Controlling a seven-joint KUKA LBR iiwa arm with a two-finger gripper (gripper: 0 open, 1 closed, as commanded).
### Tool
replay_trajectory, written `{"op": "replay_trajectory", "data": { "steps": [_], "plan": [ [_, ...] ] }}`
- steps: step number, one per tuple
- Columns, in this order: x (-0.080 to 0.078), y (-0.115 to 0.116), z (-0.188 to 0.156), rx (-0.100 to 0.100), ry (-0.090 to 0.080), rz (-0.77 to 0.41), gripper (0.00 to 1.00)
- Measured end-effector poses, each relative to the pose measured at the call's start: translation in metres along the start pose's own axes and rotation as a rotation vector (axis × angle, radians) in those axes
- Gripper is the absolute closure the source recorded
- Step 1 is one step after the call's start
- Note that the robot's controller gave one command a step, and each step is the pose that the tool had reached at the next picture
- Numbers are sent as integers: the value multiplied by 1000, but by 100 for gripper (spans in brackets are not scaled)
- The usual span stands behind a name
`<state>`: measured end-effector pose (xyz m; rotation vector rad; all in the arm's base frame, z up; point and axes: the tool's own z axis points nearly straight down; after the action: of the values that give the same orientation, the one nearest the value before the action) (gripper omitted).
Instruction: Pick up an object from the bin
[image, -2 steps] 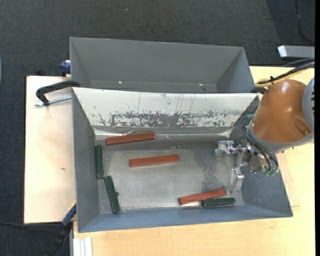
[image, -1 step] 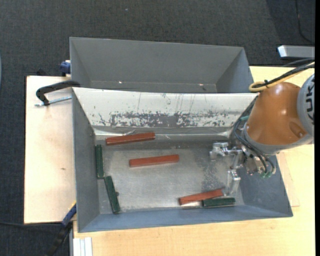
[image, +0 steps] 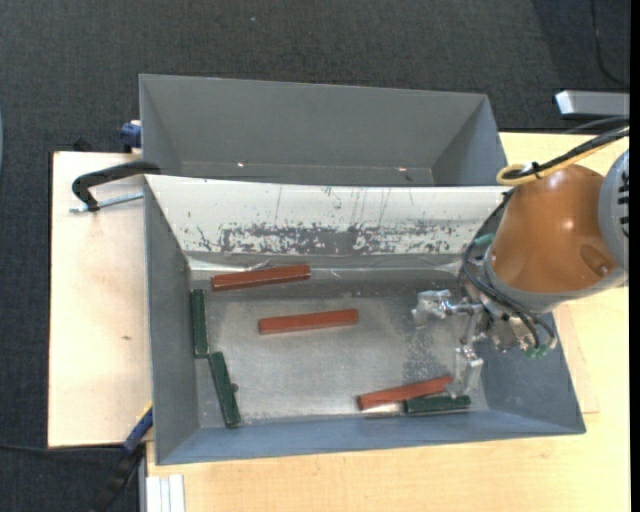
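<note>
My claw (image: 450, 337): wide, empty; low in bin (image: 165, 300) by red bar (image: 405, 392) and green bar (image: 438, 404); spread, I judge, to straddle one.

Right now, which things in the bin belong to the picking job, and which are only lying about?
Likely in the job:
- gripper, low at the front right
- front red bar, nearest to it
- front green bar, beside that bar

Lying about:
- back red bar
- middle red bar
- upper left green bar
- lower left green bar
</note>
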<state>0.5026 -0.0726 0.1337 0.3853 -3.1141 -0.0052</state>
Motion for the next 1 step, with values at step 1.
{"op": "replay_trajectory", "data": {
  "steps": [1],
  "plan": [
    [-7,17,20,7,-14,-76,0]
  ]
}}
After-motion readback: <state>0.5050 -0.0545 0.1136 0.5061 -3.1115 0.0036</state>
